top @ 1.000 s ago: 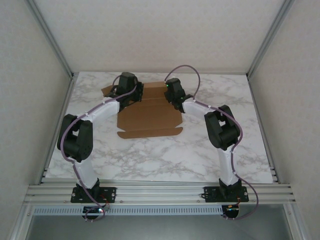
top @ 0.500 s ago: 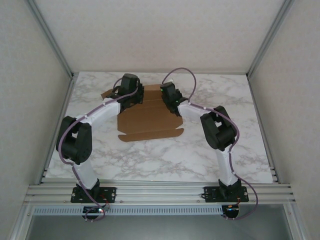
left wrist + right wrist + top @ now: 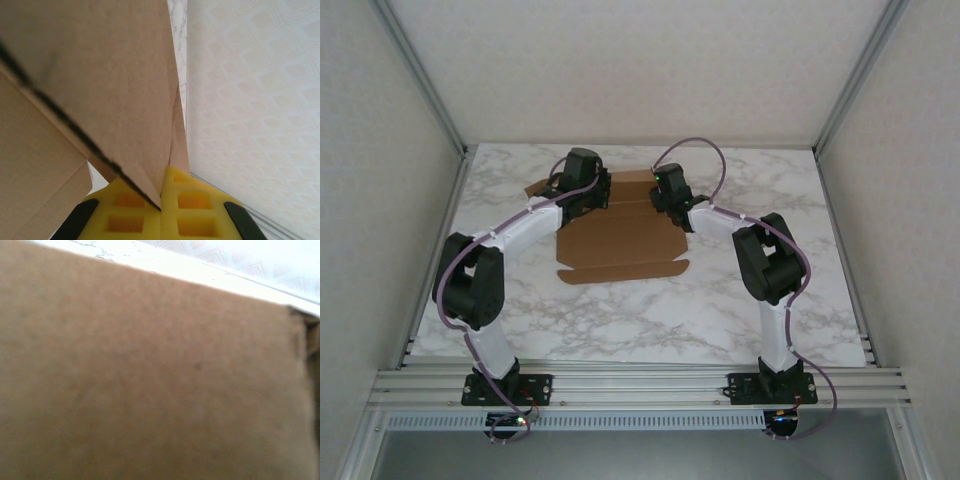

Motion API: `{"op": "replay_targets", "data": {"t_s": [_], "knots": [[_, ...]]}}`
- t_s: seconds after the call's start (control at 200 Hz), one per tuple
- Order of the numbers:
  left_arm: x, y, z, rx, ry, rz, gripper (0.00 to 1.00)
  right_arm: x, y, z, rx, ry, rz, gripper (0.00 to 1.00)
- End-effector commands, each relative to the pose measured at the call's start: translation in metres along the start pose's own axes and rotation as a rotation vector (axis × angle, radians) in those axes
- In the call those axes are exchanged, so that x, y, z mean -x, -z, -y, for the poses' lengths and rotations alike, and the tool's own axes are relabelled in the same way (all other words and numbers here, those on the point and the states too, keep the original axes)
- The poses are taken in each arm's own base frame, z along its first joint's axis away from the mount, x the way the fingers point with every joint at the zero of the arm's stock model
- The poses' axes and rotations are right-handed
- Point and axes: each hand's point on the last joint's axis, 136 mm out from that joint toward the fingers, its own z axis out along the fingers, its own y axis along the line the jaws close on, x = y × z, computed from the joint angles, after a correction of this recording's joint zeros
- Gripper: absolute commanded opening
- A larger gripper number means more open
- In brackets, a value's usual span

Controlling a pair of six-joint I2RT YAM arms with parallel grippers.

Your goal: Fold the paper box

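Note:
The paper box [image 3: 620,240] lies as a mostly flat brown cardboard sheet on the middle of the marble table, with flaps along its far edge. My left gripper [image 3: 582,192] is at its far left corner. In the left wrist view its yellow pads [image 3: 192,200] are pressed together on a raised cardboard flap [image 3: 100,75]. My right gripper [image 3: 667,192] is at the far right corner, over the sheet's back edge. In the right wrist view blurred cardboard [image 3: 150,370] sits close to the lens and hides my fingers.
The marble table [image 3: 740,310] has free room in front of the box and to its right. The patterned back wall [image 3: 640,70] stands close behind the box. Aluminium posts [image 3: 420,75] and side walls close in the table's left and right edges.
My right arm swung a little toward the box's middle and then back to the far right corner. The left gripper kept its hold on the flap and barely moved.

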Motion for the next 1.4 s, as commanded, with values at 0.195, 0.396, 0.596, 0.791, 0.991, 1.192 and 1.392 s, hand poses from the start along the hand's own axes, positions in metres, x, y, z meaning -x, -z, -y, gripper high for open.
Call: {"op": "replay_targets", "data": {"t_s": [0.195, 0.396, 0.596, 0.791, 0.991, 1.192, 1.392], "knots": [[-0.009, 0.014, -0.011, 0.029, 0.022, -0.027, 0.00, -0.022, 0.026, 0.016, 0.023, -0.061, 0.059, 0.73], [-0.006, 0.012, -0.018, 0.041, 0.017, -0.020, 0.00, -0.002, 0.060, 0.010, 0.168, -0.054, 0.254, 0.99], [-0.003, 0.008, -0.025, 0.054, 0.013, -0.015, 0.00, 0.012, 0.080, 0.031, 0.218, -0.176, 0.333, 0.98], [-0.003, 0.004, -0.029, 0.059, 0.008, -0.013, 0.00, 0.010, 0.083, 0.043, 0.227, -0.183, 0.355, 0.89], [0.000, 0.000, -0.027, 0.044, -0.008, -0.003, 0.00, -0.010, 0.067, 0.023, 0.286, -0.076, 0.236, 0.82], [0.001, -0.005, -0.029, 0.046, -0.018, 0.000, 0.00, -0.020, 0.056, 0.014, 0.298, -0.026, 0.172, 0.81], [0.002, -0.007, -0.030, 0.049, -0.015, 0.003, 0.00, -0.023, 0.037, 0.021, 0.133, 0.008, 0.084, 0.61]]}}
